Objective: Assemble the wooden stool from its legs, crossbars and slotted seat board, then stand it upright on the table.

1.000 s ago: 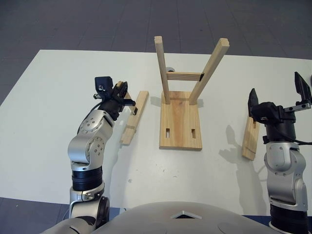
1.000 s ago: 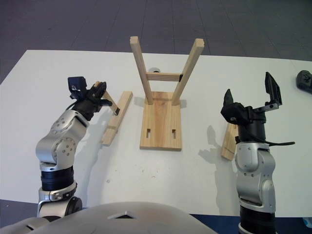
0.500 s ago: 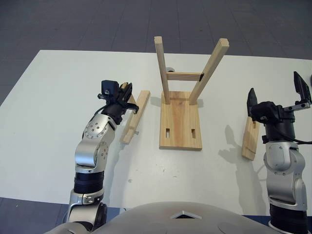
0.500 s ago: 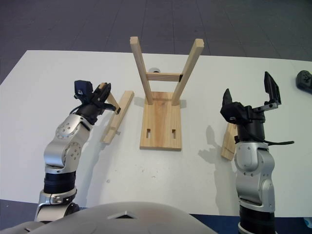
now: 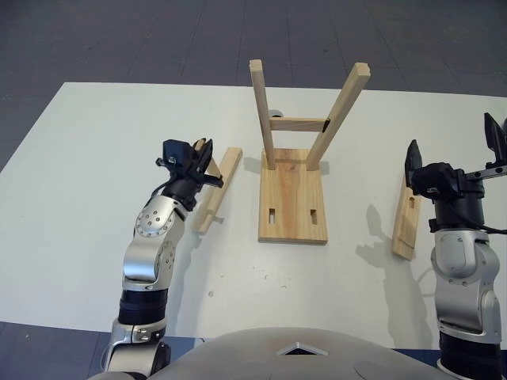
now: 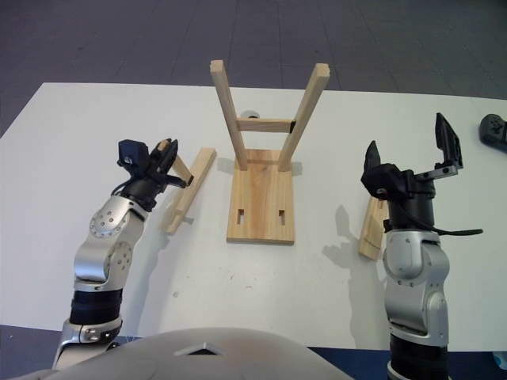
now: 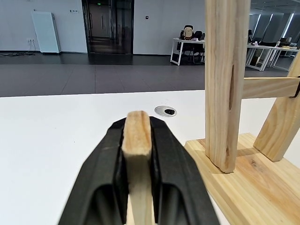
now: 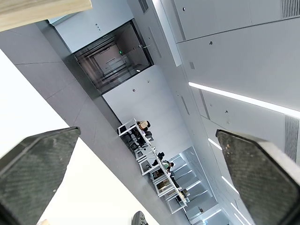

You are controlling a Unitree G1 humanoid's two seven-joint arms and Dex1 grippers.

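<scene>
The slotted seat board lies flat mid-table, with two legs standing in its far slots and a crossbar joining them. My left gripper is shut on a short wooden crossbar, just left of a loose leg lying on the table. The standing leg rises to the right of it in the left wrist view. My right gripper is held open and pointing forward, above another loose leg at the right. Its fingers hold nothing.
A round metal grommet sits in the white table behind the standing legs. A dark object lies at the table's far right edge. Bare table surface stretches to the left and in front of the seat board.
My left arm has swung inward, carrying the held crossbar a little to the right, its end still at the loose leg. The right gripper has barely shifted.
</scene>
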